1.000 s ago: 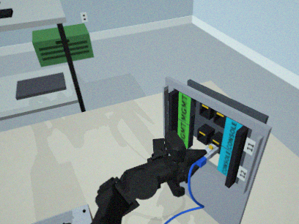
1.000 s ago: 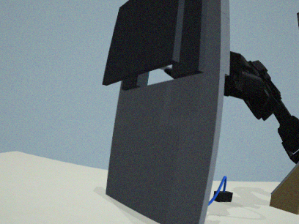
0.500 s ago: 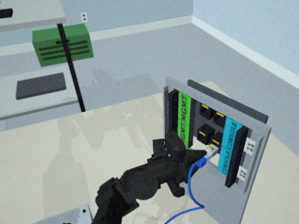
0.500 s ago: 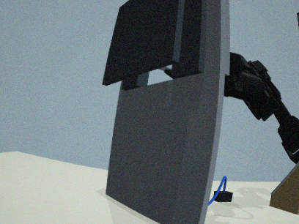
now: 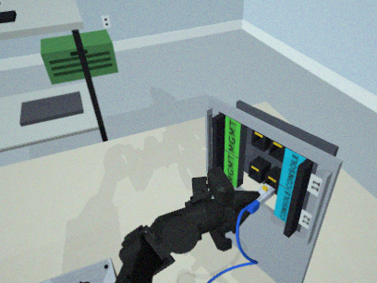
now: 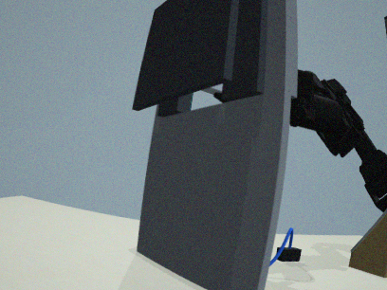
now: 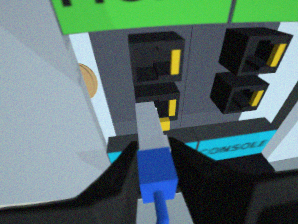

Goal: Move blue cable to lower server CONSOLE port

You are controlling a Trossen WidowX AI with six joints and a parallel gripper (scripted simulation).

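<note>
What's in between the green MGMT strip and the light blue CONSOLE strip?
Four black ports with yellow bars inside, in two rows, as the top and wrist views show.

Can't make out the tips of the gripper's fingers (image 5: 259, 196) in the top view, they're just a dark blob next to the plug (image 5: 264, 194) (image 7: 150, 127), and in the wrist view the black fingers run off the bottom edge. From the exterior side the rack panel (image 5: 282, 240) (image 6: 199, 190) hides the plug and every port, plus it's chopped off at the top, and the cable (image 5: 237, 227) (image 6: 285, 244) (image 7: 161, 210) gets cut off at the top view's bottom edge, toward the near side of the bench (image 5: 92, 194) (image 6: 71, 242).
</note>
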